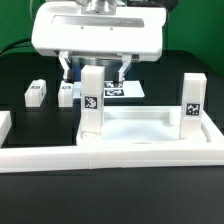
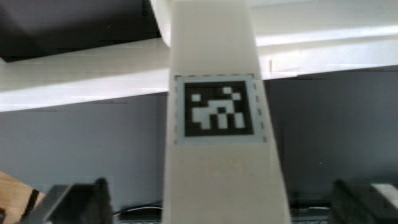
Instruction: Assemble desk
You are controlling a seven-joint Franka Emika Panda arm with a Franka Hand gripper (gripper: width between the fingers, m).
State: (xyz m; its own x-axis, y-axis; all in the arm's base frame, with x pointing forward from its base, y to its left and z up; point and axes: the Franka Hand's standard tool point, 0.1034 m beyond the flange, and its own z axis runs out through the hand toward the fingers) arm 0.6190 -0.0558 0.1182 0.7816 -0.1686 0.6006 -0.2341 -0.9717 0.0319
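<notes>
The pincer [image 1: 95,80] stands wide open and grips nothing. Its two dark fingers [image 2: 71,205] flank the first leg [image 1: 92,100] with a clear gap on each side and touch it nowhere that shows. In the wrist view this leg [image 2: 222,130] fills the middle, its tag facing the camera. It stands upright at the corner of the tabletop [image 1: 140,128] on the exterior view's left. The second leg [image 1: 192,100] stands upright at the corner on the exterior view's right. The tabletop lies just behind the border rail [image 1: 100,157] on the black worktop [image 1: 150,195]. On the exterior view's left lie the third leg [image 1: 66,95], just beside a finger, and the fourth leg [image 1: 37,93], farther out. The marker board [image 1: 128,91] lies behind, partly hidden by the pincer
</notes>
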